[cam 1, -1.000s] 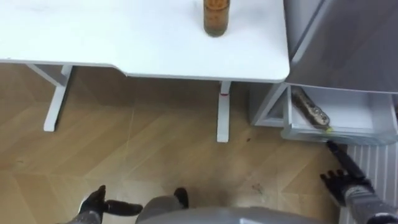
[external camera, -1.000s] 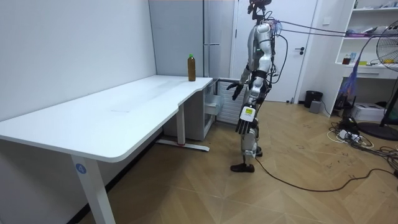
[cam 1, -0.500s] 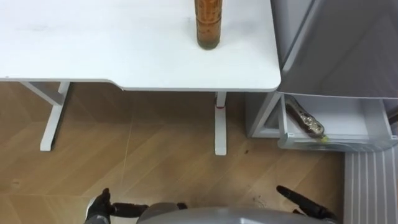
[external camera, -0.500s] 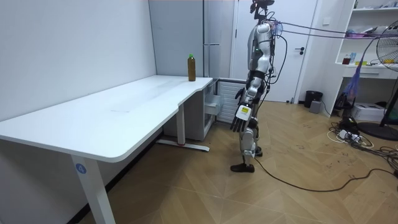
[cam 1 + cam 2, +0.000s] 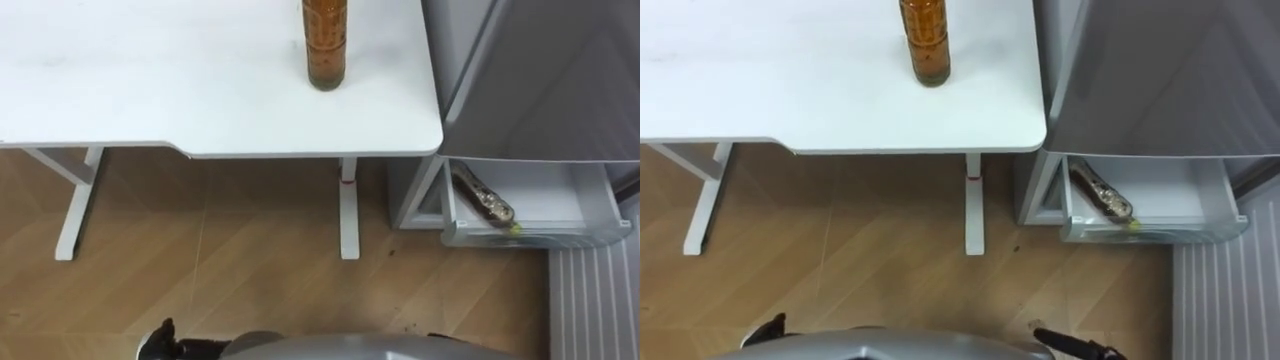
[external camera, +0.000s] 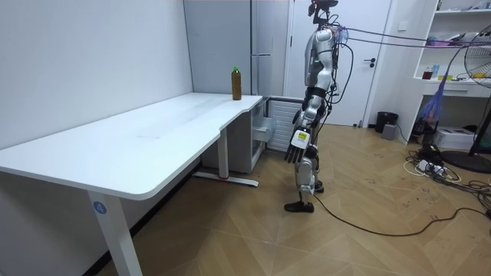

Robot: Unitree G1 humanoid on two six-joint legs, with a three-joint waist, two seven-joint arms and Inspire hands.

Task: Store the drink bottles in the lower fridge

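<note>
1. Our left hand (image 6: pixel 294 149) hangs beside the thigh with its fingers loose and straight, holding nothing. Our right hand (image 5: pixel 1080 347) shows at the bottom edge of the right eye view. The little we see of its fingers lies stretched out, and it too is empty.
2. The drink we have to fetch, a brown bottle (image 5: pixel 325 45), stands upright on the white table (image 5: pixel 150 90), near the end beside the fridge (image 5: pixel 540 80). A second bottle (image 5: pixel 485 200) lies on its side in the open lower drawer (image 5: pixel 530 238).
3. We stand back from the table with bare floor between us and its edge. A reach from here would probably fall short, or only catch the bottle with our fingertips.
4. The bottle is tall and narrow, so a glancing touch could tip it. Once down, it could roll off the table.
5. A hold high on the neck might let it swing or slip, so closing around the body looks safer.
6. The drawer sits low under the fridge's closed upper front. Coming down carelessly, we could knock the bottle against that front or the drawer rim.
7. The lying bottle takes the drawer's left side. Setting the new one on top of it could send both rolling or stop the drawer closing.
8. The drawer and the table leg (image 5: pixel 347 205) stand near our path, and a misplaced step could strike either.
</note>
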